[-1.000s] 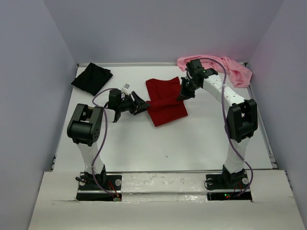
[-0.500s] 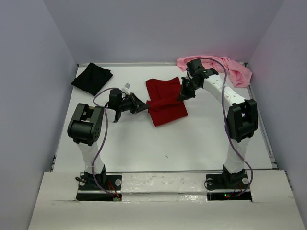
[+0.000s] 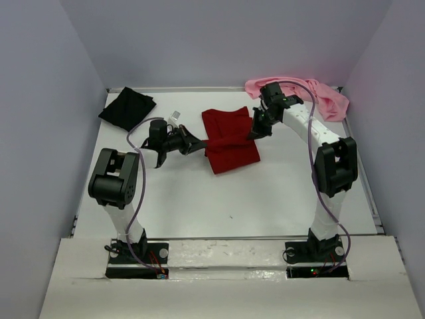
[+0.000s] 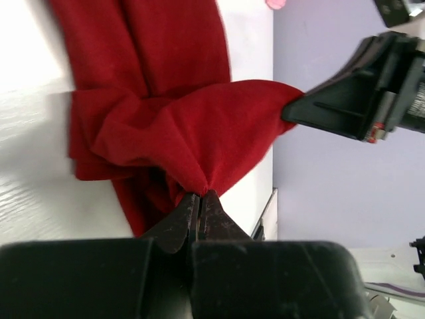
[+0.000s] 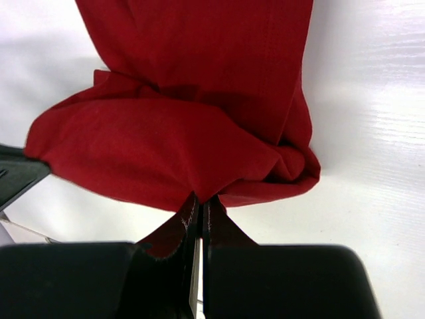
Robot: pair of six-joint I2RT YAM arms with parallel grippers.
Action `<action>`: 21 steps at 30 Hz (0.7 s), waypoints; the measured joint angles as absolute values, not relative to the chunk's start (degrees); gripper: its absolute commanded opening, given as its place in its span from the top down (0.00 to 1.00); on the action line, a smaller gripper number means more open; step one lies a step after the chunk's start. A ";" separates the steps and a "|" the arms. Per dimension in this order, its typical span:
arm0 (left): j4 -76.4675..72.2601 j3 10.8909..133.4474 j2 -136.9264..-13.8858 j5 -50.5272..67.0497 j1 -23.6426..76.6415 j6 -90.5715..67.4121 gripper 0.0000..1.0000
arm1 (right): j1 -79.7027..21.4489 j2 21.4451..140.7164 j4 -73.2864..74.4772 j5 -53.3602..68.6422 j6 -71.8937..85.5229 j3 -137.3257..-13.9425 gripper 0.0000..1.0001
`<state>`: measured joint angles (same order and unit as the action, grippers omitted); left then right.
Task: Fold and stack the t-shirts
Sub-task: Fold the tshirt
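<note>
Red shirt (image 3: 231,151), left pincer (image 4: 199,195) now clamped

Background here is pretty plain: a white worktop (image 3: 265,199), glossy enough that both wrist views catch streaky glare off it. Pale lilac walls (image 3: 226,40) box it in at the back and on both sides. A thin rail (image 3: 226,88) runs along the far edge, and another one (image 3: 376,206) down the right side. Up front there's a white ledge (image 3: 226,286) with a rough seam across it. There's also a tiny dark speck (image 3: 231,215) near the front middle, too small to tell what it is.
</note>
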<state>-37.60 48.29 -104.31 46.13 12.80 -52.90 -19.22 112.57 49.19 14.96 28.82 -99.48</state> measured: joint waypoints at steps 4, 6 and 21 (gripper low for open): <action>-33.61 50.50 -100.47 46.11 12.80 -50.92 1.00 | -18.59 112.57 49.19 14.31 28.82 -99.48 1.00; -31.20 52.29 -98.85 46.04 12.93 -49.54 1.00 | -18.17 112.57 49.12 14.13 28.82 -99.48 1.00; -20.32 57.43 -96.57 45.54 13.17 -45.01 1.00 | -17.23 114.48 48.47 13.37 28.71 -102.45 1.00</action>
<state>-20.32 57.43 -96.57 45.54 13.17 -45.01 -17.23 114.48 48.47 13.37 28.71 -102.45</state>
